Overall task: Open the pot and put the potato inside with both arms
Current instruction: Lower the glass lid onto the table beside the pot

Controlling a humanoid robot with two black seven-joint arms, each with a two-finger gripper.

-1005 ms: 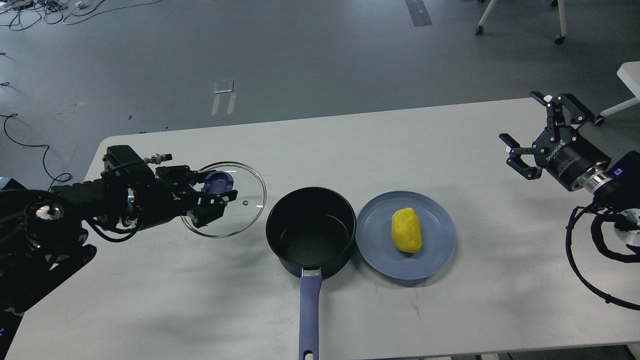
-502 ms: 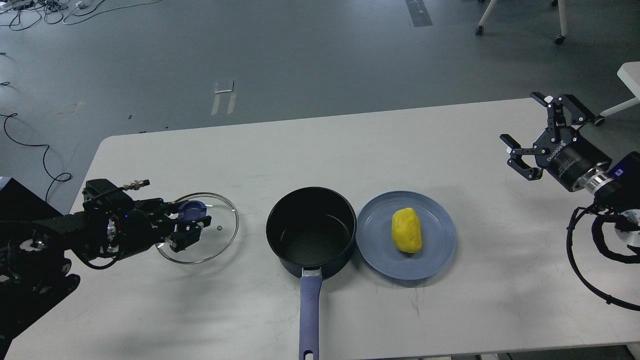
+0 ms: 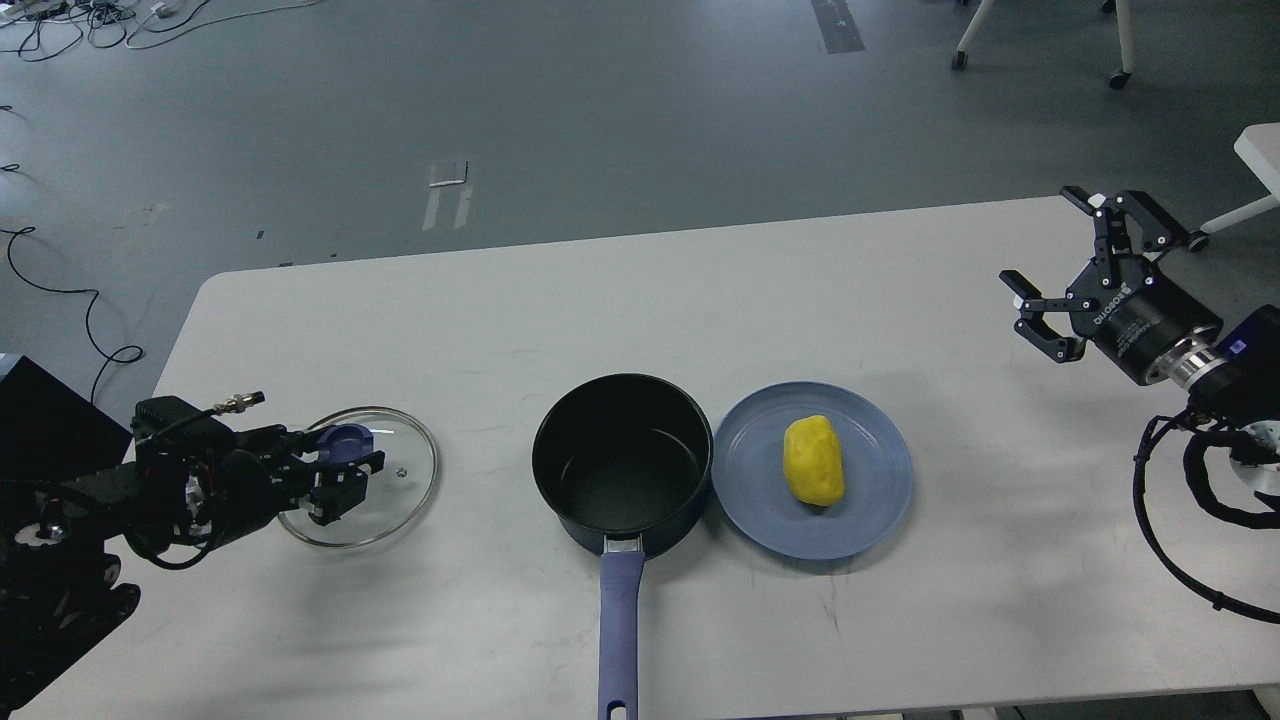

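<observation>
The dark pot (image 3: 622, 464) stands open at the table's front middle, its blue-purple handle (image 3: 619, 630) pointing toward me. The yellow potato (image 3: 812, 460) lies on a blue plate (image 3: 870, 500) just right of the pot. My left gripper (image 3: 345, 468) is shut on the blue knob of the round glass lid (image 3: 400, 470), which is low over the table at the left. My right gripper (image 3: 1055, 270) is open and empty, raised above the table's far right, well away from the potato.
The white table (image 3: 640, 300) ends close behind the pot's handle at the front. Loose black cables (image 3: 1170, 540) hang from my right arm. Chair legs and floor cables lie beyond the table.
My left gripper has carried the lid leftward and down, away from the pot, toward the table's left edge. The right arm has barely moved.
</observation>
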